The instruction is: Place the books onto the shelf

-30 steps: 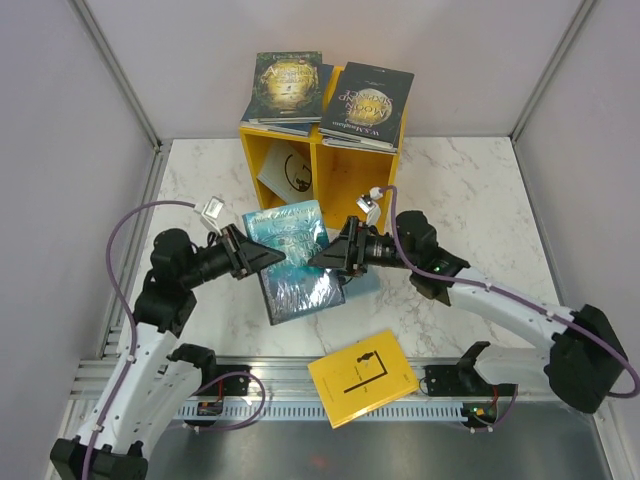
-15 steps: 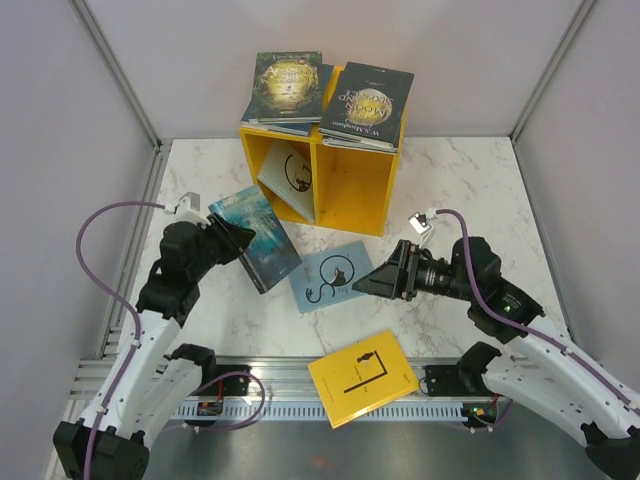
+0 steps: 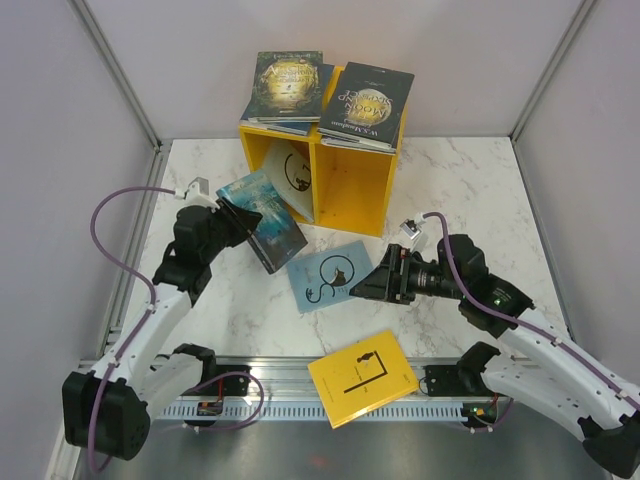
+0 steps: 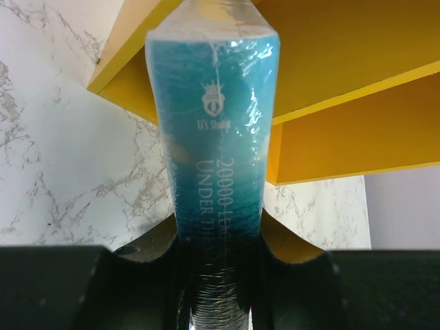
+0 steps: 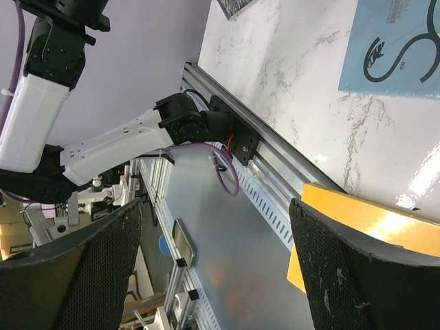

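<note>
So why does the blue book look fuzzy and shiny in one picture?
Left wrist: the teal book sits so close to the lens that part of it blurs, and its glossy cover glints. Right wrist: pale glare washes over the yellow book. Top external: sharp and evenly lit, with only soft shadows.

Both arms have white links, black joints and purple cables.

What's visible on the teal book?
The teal book is a thick volume in what looks like glossy clear wrap. It has blue-green cover art and a spine with a white crest and "20000 ... UNDER THE ...". The left jaws clamp its near end and hold it tilted, apparently off the table, with the far end aimed at the left compartment of the shelf. Whether it touches the shelf cannot be told.
</note>
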{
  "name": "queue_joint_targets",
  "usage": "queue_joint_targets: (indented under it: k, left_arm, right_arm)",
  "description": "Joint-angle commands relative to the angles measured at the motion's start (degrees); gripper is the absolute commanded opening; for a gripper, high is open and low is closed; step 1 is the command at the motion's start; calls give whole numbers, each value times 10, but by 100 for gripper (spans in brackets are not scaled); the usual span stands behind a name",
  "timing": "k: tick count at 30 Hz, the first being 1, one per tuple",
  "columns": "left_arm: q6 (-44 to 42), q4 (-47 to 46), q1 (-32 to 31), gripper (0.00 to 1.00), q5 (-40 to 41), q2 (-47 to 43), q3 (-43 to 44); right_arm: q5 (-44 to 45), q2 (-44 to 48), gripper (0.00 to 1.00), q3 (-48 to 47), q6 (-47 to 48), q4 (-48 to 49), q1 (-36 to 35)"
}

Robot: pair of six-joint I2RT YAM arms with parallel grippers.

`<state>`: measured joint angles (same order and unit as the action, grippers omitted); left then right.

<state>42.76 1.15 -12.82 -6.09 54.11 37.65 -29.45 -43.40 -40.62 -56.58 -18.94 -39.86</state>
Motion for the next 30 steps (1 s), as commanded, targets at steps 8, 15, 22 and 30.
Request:
queue_joint_targets:
  k: [8,15,22,30]
  left_arm:
    - [16,-170,-32,2,-23,13,84]
    - [-24,-152,-55,2,22,10,110]
    - [-114,-110,-89,2,121,53,176]
    - [-144,-109,-111,2,154,112,212]
  right_arm:
    - [-3,-3,89,11,11,0,8]
    - [-4,6,89,21,8,1,13]
    - [-6,21,89,34,-2,-5,14]
    - [-5,18,89,26,6,-41,19]
